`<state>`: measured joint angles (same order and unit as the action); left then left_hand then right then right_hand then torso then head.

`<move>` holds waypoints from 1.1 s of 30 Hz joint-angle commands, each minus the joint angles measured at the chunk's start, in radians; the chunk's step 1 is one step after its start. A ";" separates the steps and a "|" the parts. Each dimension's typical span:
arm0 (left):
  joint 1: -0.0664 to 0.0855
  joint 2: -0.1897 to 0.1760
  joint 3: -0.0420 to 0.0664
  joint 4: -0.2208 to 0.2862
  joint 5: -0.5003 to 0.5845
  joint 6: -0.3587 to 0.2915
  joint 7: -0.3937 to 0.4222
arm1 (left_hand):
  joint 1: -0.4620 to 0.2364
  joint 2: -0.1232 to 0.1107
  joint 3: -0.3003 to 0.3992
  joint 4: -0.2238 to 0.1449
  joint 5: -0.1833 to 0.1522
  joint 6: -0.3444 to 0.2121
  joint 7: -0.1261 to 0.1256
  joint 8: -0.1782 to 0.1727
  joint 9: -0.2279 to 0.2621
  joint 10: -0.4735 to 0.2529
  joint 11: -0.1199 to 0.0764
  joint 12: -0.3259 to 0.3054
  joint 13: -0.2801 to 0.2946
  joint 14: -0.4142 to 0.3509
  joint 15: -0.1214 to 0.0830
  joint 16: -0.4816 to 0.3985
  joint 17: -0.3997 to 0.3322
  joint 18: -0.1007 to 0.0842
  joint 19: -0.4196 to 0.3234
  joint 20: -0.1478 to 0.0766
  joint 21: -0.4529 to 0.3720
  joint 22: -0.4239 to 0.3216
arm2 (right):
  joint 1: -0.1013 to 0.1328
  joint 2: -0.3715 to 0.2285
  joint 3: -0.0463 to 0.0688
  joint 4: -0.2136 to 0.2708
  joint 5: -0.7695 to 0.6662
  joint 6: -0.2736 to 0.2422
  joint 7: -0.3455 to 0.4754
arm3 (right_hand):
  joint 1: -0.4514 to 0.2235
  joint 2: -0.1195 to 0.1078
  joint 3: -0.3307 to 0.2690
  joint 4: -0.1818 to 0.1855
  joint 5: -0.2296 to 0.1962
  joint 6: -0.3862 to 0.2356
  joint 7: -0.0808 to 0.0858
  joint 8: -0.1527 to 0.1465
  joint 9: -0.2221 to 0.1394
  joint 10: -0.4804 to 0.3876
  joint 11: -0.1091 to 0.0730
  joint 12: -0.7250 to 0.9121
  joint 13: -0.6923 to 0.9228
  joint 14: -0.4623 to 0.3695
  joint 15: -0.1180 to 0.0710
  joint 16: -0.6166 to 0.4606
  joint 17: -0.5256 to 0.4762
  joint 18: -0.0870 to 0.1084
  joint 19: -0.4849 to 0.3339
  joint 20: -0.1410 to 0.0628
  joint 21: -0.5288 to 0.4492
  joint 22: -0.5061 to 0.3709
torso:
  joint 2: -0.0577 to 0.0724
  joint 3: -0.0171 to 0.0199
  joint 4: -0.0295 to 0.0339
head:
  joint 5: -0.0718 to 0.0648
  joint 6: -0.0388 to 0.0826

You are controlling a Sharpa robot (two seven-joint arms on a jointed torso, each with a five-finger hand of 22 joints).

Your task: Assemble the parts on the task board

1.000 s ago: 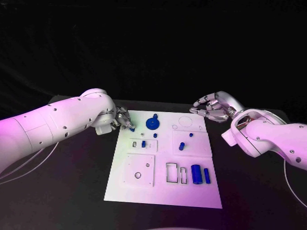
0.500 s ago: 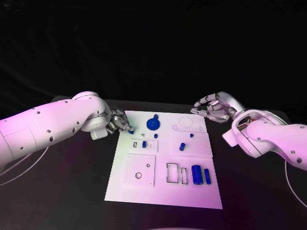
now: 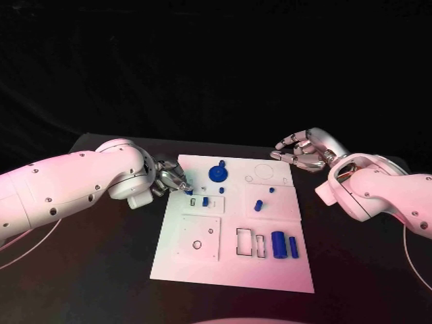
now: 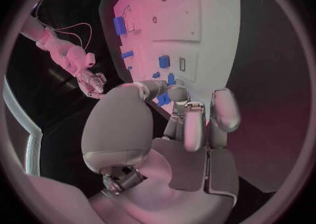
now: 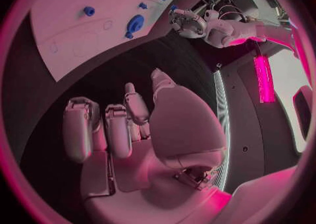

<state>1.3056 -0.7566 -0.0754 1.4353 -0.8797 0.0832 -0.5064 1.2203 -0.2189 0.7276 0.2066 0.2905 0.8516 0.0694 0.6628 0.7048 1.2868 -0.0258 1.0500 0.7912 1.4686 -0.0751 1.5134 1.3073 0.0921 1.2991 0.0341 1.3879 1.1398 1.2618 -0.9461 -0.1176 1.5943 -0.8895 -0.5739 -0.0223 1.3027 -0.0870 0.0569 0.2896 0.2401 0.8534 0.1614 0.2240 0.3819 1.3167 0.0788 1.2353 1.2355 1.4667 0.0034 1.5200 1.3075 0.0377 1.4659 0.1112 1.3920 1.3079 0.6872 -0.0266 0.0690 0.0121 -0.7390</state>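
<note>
A matte black bench [image 3: 99,270] sits against a dark room. At left, the left hand [image 3: 167,179] pinches a small blue part [image 3: 187,192] in its metallic fingers [image 4: 173,96] at the edge of the flat white task board [image 3: 275,273]. At right, the right hand [image 3: 302,152] hovers beyond the board's far corner, fingers curled, holding nothing.

My head cam looks down on the desk [image 3: 99,270] from above — both wrist cams sit right behind each hand, close in, all three sharing the task board [image 3: 233,229].
</note>
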 commanded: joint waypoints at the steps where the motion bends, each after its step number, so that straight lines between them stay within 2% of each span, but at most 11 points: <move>1: -0.007 -0.005 -0.001 0.021 -0.059 -0.065 0.022 | -0.009 -0.001 0.119 -0.112 0.001 0.020 -0.022 0.074 0.076 0.011 -0.002 0.008 0.004 0.073 -0.008 0.006 0.142 -0.001 0.010 -0.002 0.006 0.007 | -0.001 0.000 0.000 0.000 -0.005 0.009 0.005 | 0.000 0.006 -0.003 0.000 0.007 0.001 -0.003 0.005 -0.001 -0.001 -0.005 0.001 0.000 0.072 -0.004 -0.005 0.125 0.009 0.006 -0.007 -0.002 0.129 | -0.001 -0.0002 0.0010 | 0.004 -0.001; 11: -0.021 0.002 -0.010 0.034 -0.154 -0.083 0.015 | -0.014 -0.009 0.126 -0.115 0.000 0.027 -0.025 0.078 0.076 0.017 -0.005 0.010 0.006 0.075 -0.010 0.009 0.147 -0.003 0.014 -0.004 0.010 0.014 | -0.003 0.001 -0.001 0.000 -0.007 0.008 0.006 | 0.000 0.006 -0.003 0.000 0.007 0.001 -0.003 0.005 -0.001 -0.001 -0.005 0.001 0.000 0.072 -0.004 -0.005 0.125 0.009 0.006 -0.007 -0.002 0.129 | 0.003 -0.0003 -0.0009 | 0.008 -0.003; 24: -0.028 0.030 -0.026 0.018 -0.205 -0.042 -0.003 | -0.018 -0.011 0.129 -0.116 -0.002 0.031 -0.027 0.080 0.075 0.022 -0.007 0.011 0.006 0.075 -0.012 0.010 0.150 -0.004 0.017 -0.005 0.012 0.018 | -0.004 0.001 -0.001 0.001 -0.008 0.007 0.008 | 0.000 0.006 -0.003 0.000 0.007 0.001 -0.003 0.005 -0.001 -0.001 -0.005 0.001 0.000 0.072 -0.004 -0.005 0.125 0.009 0.006 -0.007 -0.002 0.129 | 0.004 -0.0004 -0.0007 | 0.010 -0.011; 33: -0.031 0.044 -0.030 0.003 -0.217 -0.028 -0.007 | -0.018 -0.011 0.129 -0.116 -0.002 0.031 -0.027 0.080 0.075 0.022 -0.007 0.011 0.006 0.075 -0.012 0.010 0.150 -0.004 0.017 -0.005 0.012 0.018 | -0.004 0.002 -0.001 0.001 -0.008 0.007 0.009 | 0.000 0.006 -0.003 0.000 0.007 0.001 -0.003 0.005 -0.001 -0.001 -0.005 0.001 0.000 0.072 -0.004 -0.005 0.125 0.009 0.006 -0.007 -0.002 0.129 | 0.003 -0.0007 0.0004 | 0.008 -0.012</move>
<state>1.2756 -0.7154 -0.1051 1.4396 -1.0765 0.0305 -0.5090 1.2035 -0.2356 0.7317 0.2107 0.2903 0.8603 0.0609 0.6831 0.7048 1.3034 -0.0340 1.0540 0.7960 1.4651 -0.0785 1.5172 1.3073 0.0922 1.3099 0.0306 1.3943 1.1572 1.2587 -0.9450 -0.1184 1.5942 -0.8899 -0.5741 -0.0209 1.3028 -0.0870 0.0569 0.2896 0.2400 0.8533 0.1614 0.2240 0.3819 1.3167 0.0788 1.2353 1.2354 1.4666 0.0034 1.5201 1.3074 0.0377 1.4659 0.1112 1.3920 1.3075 0.6905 -0.0269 0.0689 0.0204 -0.7511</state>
